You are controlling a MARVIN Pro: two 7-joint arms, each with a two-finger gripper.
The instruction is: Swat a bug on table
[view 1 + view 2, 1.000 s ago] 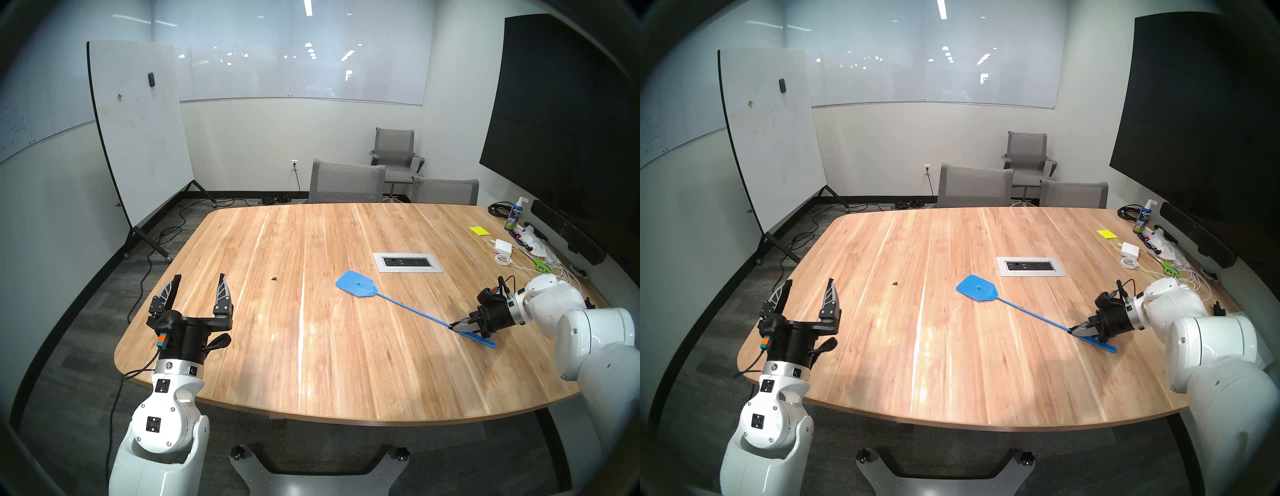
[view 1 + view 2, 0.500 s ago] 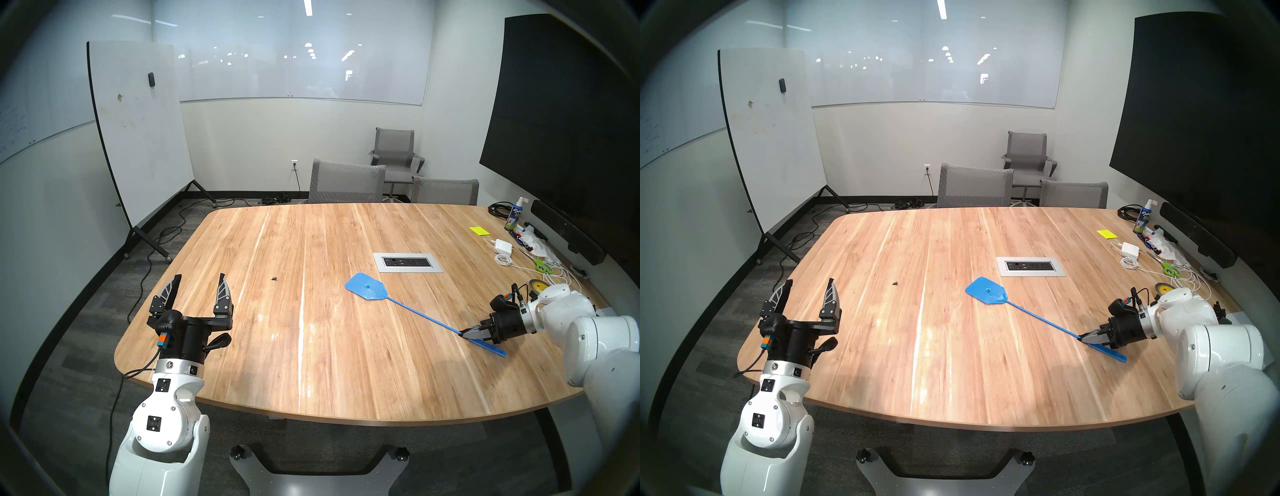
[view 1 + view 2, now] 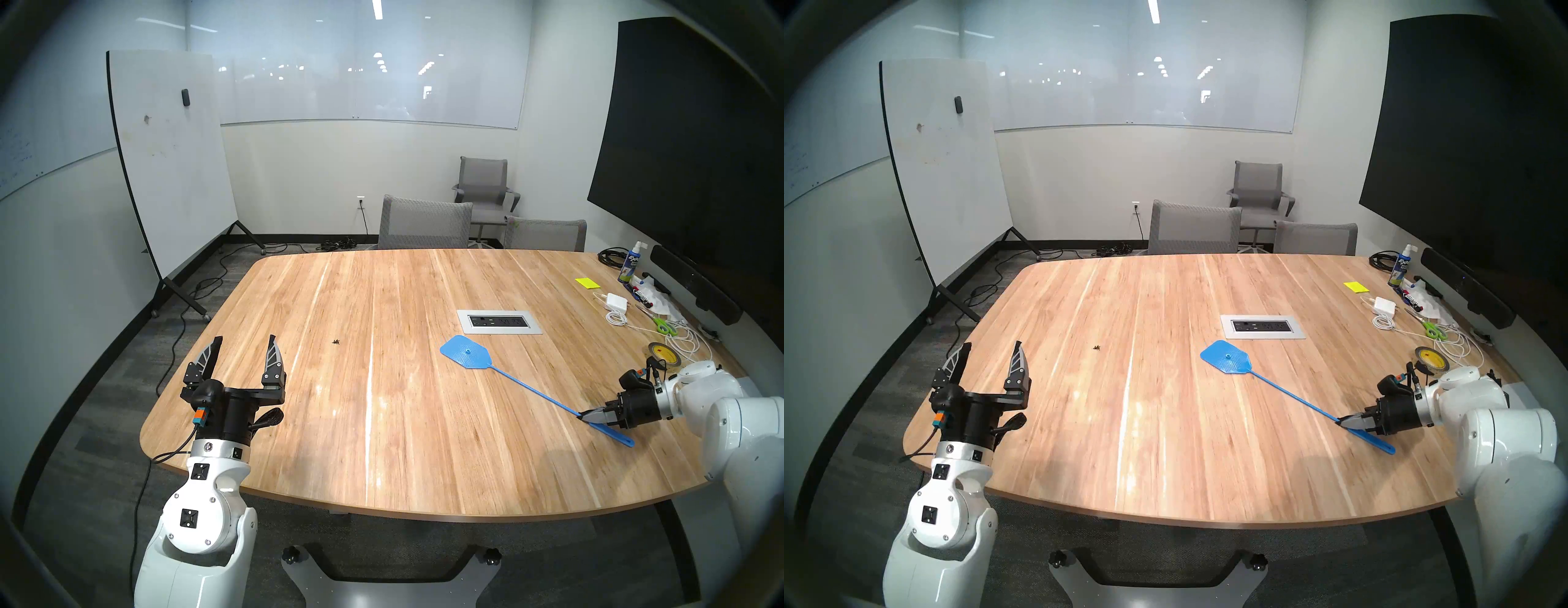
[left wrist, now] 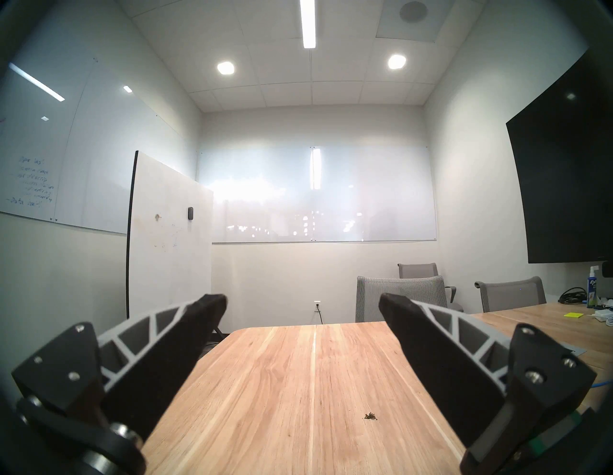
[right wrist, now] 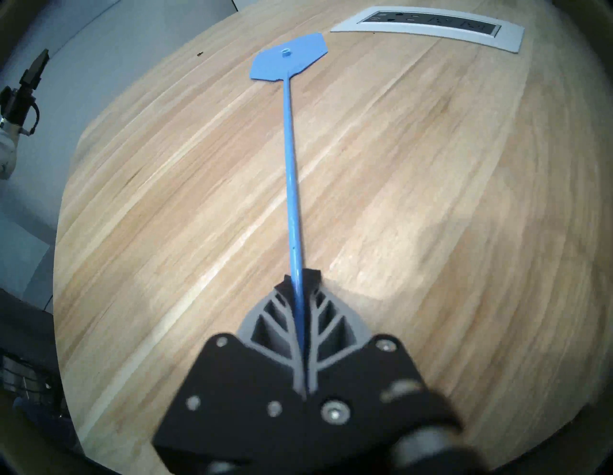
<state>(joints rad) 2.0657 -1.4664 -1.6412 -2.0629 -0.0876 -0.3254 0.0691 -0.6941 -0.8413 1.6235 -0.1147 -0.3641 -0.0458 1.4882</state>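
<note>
Left gripper (image 3: 246, 354) agape, right gripper (image 3: 582, 417) clamped

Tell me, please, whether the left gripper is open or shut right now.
Open. The left gripper holds its two fingers spread wide apart with nothing between them, hovering over the table.

Bare table (image 3: 382, 424) lies between swatter head (image 3: 466, 350) and bug (image 3: 336, 341).

The bench (image 3: 382, 424) was light plank wood, smooth with a satin sheen and streaked grain. Set in it, the outlet panel (image 3: 499, 321) had a matt brushed-metal frame. Nearer than the panel, the swatter (image 3: 466, 352) looked like glossy blue plastic with a perforated head. The right pincer (image 5: 300, 282) showed matt black plastic with grey ribbed fingers (image 5: 331, 318).
</note>
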